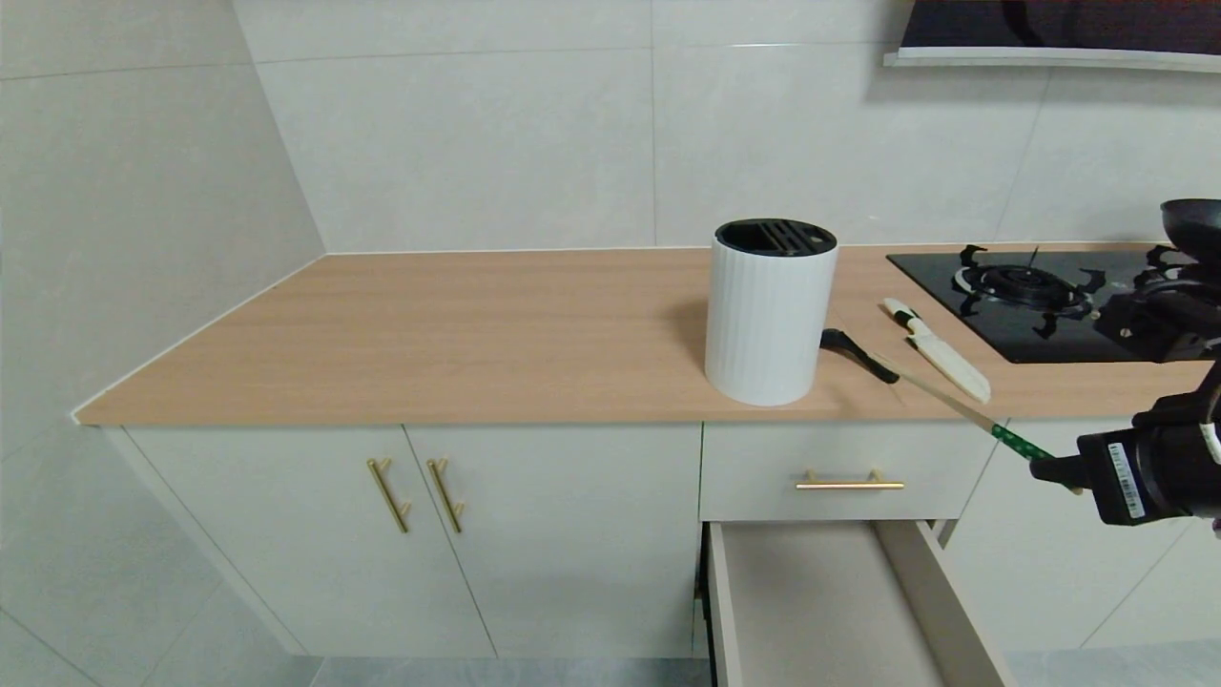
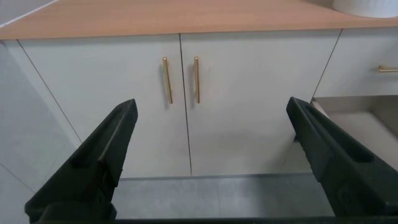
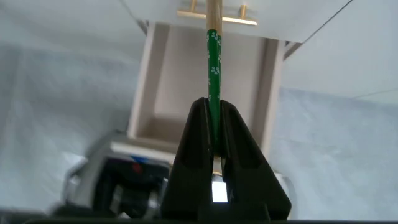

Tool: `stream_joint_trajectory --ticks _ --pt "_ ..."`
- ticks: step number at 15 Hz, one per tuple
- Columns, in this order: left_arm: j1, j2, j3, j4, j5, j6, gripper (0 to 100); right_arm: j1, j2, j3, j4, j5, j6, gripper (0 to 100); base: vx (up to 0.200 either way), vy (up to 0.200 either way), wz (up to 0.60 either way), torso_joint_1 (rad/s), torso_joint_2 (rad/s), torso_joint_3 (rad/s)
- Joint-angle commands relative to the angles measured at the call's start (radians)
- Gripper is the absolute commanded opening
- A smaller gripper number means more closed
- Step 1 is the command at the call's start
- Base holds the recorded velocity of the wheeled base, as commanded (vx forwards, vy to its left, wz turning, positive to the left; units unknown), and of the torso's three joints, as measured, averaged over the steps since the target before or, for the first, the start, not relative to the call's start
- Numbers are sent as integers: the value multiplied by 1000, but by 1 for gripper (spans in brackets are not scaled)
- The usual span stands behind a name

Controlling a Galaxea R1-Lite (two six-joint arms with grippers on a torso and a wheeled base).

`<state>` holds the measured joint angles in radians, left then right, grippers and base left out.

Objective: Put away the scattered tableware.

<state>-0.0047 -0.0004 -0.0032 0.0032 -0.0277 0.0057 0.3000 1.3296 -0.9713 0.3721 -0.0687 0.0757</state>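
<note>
My right gripper (image 1: 1049,469) is shut on a chopstick (image 1: 954,408) with a green patterned end, held in the air off the counter's front edge, above and to the right of the open drawer (image 1: 830,611). From the right wrist, the chopstick (image 3: 213,56) runs out between the shut fingers (image 3: 198,134) over the drawer (image 3: 205,81). A white knife (image 1: 935,349) and a black-handled utensil (image 1: 858,353) lie on the wooden counter (image 1: 477,324) beside the white ribbed holder (image 1: 769,315). My left gripper (image 2: 211,162) hangs open, low in front of the cabinet doors (image 2: 186,106).
A black gas hob (image 1: 1040,296) sits at the counter's right end, with a dark pan (image 1: 1192,224) on it. The tiled wall stands behind. A shut drawer with a gold handle (image 1: 849,484) is above the open one.
</note>
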Motion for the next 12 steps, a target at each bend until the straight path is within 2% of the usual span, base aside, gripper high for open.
stream_joint_trajectory --ticks 1,5,12 --pt "0 0 0 0 0 0 100 24 -30 14 2 21 -4 0 0 0 0 0 0 0" --pt "0 0 0 0 0 0 100 113 -24 52 -1 30 -4 0 0 0 0 0 0 0" --pt "0 0 0 0 0 0 100 157 -32 88 -10 29 -30 0 0 0 0 -22 47 31"
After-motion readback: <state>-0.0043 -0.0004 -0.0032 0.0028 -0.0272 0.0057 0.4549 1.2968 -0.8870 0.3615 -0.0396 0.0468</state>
